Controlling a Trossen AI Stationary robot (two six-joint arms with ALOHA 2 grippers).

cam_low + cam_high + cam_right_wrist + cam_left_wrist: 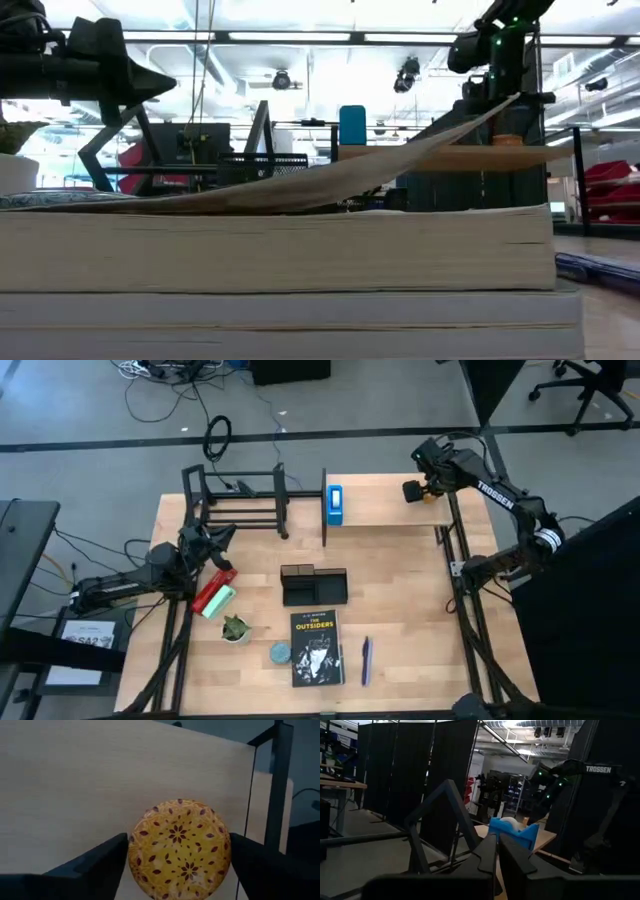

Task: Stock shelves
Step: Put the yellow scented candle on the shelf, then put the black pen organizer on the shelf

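Right gripper (412, 491): over the top board of the wooden shelf (390, 500), at the far right part of the table; its fingers (95, 865) are spread wide on either side of a round tin (180, 847) with a yellow and red flower pattern, and they do not press on it.
Round tin: sits on the light wood board, between the two dark fingers in the right wrist view.
Left gripper (222, 534): near the left edge of the table, just in front of the black rack (235, 500); its fingers (487, 852) are pressed together with only a thin slit between them, and nothing is between them.
Wooden shelf: far right of the table, light boards with black uprights; a blue holder (334, 503) stands at its left end.
Black rack: far left of the table, beside the wooden shelf, an open frame of black tubes.
Table (420, 650): light wood; in front of the left gripper lie a red tube (211, 592) and a pale green tube (220, 603) side by side.
Front of table: a small potted plant (235, 628), a round grey-blue lid (280, 653), a black book (316, 648) and a purple pen (366, 660).
Middle of table: a small black mesh organizer (313, 586).
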